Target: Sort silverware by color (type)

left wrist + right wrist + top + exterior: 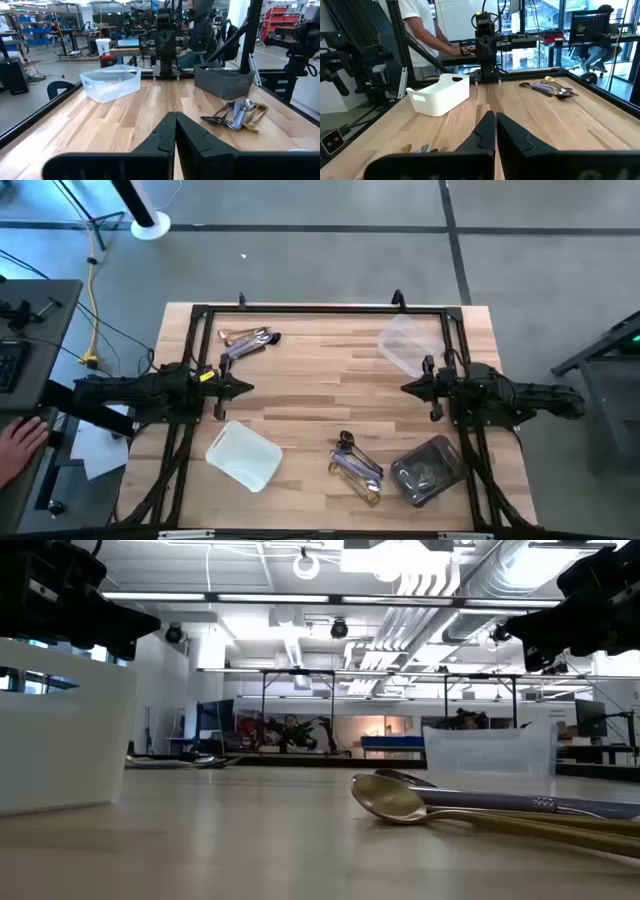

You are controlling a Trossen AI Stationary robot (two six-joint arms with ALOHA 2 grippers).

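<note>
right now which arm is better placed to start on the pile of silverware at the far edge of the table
Left. The far pile of silverware lies just beyond the left claw, which is shut. The right claw, also shut, sits across the table, closer to the clear tray.

Camera positions

We look straight down from overhead on the whole wooden table (320, 395). Our low camera sits on the tabletop, close behind a gold spoon (392, 800), facing the room. Each wrist camera faces the opposite arm across the table; the left one shows the clear tray, the right one the white tray (440, 93).
</note>
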